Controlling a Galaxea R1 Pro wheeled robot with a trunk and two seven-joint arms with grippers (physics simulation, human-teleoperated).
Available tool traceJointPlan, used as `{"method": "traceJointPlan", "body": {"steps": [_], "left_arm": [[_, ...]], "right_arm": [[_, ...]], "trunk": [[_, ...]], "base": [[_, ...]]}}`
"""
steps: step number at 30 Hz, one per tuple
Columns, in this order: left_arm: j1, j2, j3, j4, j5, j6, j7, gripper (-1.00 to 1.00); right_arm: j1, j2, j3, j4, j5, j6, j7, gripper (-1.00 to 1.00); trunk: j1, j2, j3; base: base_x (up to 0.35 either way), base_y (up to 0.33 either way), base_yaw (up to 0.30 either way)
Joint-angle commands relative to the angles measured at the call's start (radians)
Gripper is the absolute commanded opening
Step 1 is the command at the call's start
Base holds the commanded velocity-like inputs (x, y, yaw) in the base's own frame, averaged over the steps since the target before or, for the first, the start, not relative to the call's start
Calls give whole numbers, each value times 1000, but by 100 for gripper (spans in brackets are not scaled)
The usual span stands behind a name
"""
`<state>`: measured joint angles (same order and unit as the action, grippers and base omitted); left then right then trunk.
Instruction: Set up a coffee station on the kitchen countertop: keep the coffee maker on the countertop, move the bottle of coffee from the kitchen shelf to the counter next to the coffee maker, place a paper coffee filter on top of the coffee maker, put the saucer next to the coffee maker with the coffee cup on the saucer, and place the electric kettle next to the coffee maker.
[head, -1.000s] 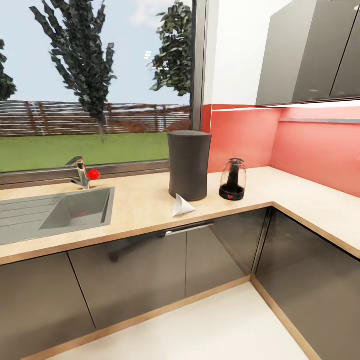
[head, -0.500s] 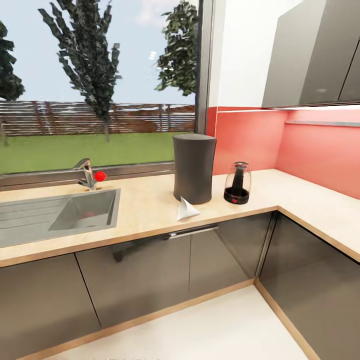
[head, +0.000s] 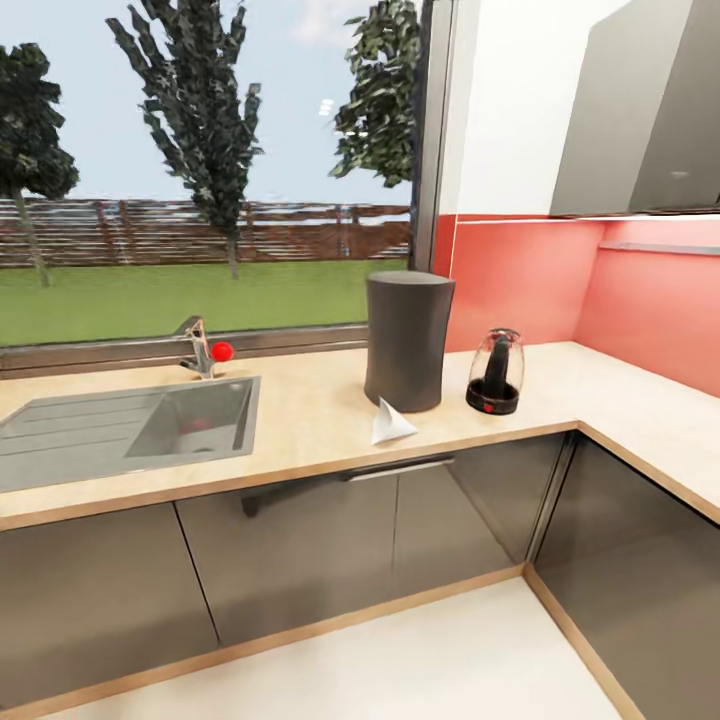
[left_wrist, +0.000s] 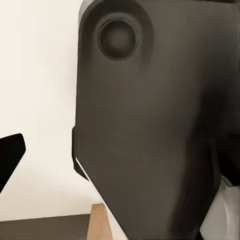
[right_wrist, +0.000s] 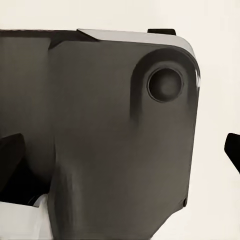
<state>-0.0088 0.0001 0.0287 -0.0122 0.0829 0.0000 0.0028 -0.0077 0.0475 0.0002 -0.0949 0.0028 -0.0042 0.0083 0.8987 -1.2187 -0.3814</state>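
Note:
The tall dark coffee maker (head: 405, 340) stands on the beige kitchen countertop (head: 310, 420) in the head view. The white paper coffee filter (head: 390, 423) lies on the counter just in front of it. The electric kettle (head: 495, 372) sits a short way to its right, apart from it. The bottle of coffee, saucer, coffee cup and kitchen shelf are out of view. In the wrist views, my left gripper (left_wrist: 120, 165) and right gripper (right_wrist: 120, 160) face a dark part of my own body, black fingertips (right_wrist: 10, 165) spread to the picture edges, nothing between them.
A steel sink (head: 130, 425) with a faucet (head: 200, 345) is set into the counter at the left. The counter turns a corner at the right (head: 650, 420), under grey wall cabinets (head: 650, 110). Glossy dark cabinets (head: 300, 540) stand below, with pale floor (head: 400, 660) in front.
The whole head picture has shifted right, so the camera has turned left. Coffee maker, filter and kettle keep their places on the counter.

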Motion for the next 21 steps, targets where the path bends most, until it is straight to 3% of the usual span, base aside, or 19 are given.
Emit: {"method": "traceJointPlan", "body": {"steps": [1,7,8,21], "left_arm": [[0,0,2,0,9,0,0,100],[0,1,1,0,12,0,0,100],[-1,3,1,0,28,0,0,100],[-3,12,1,-42,32,-54,0,100]], "right_arm": [[0,0,0,0,0,0,1,100],[0,0,1,0,0,0,1,100],[-1,0,0,0,0,-1,0,100],[-1,-12,-1,-23,0,-1,-3,100]], "trunk": [[-4,7,2],[-27,49,21],[-31,56,24],[-81,147,62]], "base": [[0,0,5],[0,0,1],[0,0,192],[0,0,261]]}}
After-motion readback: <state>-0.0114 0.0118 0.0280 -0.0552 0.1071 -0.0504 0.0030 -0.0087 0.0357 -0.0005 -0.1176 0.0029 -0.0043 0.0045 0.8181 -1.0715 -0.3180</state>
